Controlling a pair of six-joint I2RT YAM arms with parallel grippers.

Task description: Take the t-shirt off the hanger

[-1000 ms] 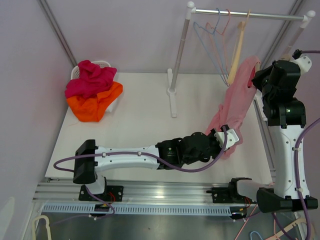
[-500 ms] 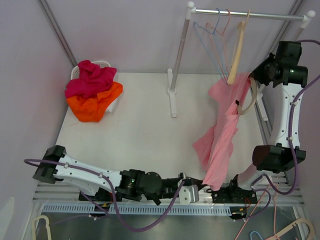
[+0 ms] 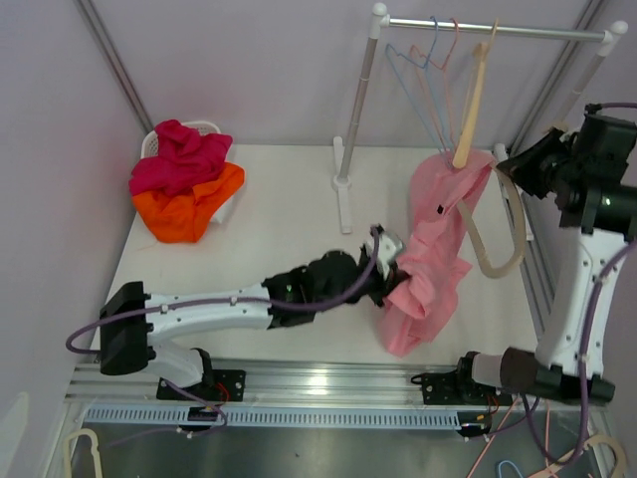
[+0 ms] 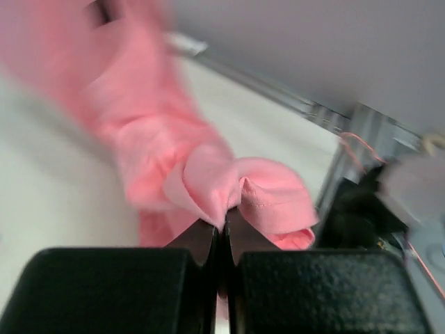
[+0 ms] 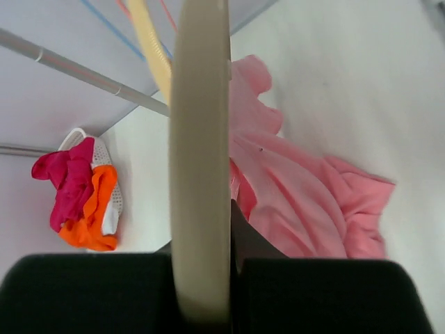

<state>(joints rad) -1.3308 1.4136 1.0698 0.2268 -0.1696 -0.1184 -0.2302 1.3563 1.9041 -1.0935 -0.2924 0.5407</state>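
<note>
The pink t-shirt (image 3: 430, 261) hangs in a bunched strip from the right of the rack down to the table. My left gripper (image 3: 390, 261) is shut on a fold of its lower part; the left wrist view shows the jaws (image 4: 226, 224) closed on pink cloth (image 4: 208, 174). My right gripper (image 3: 511, 169) is shut on the beige hanger (image 3: 510, 254), whose arc hangs mostly bare to the right of the shirt. One hanger end meets the shirt's upper part; I cannot tell if it is still inside. In the right wrist view the hanger (image 5: 200, 139) fills the jaws (image 5: 201, 224), with the shirt (image 5: 306, 202) beyond.
A white basket (image 3: 204, 127) at the back left holds magenta and orange clothes (image 3: 184, 184). The clothes rack's post (image 3: 355, 110) and rail (image 3: 498, 30) stand at the back, with a yellow hanger (image 3: 471, 100) and thin wire hangers (image 3: 418, 80) on the rail.
My left arm swung from the table's near edge to the middle, carrying the shirt's lower part. The hanger's arc now hangs more exposed beside the shirt. My right arm shifted at the rack.
</note>
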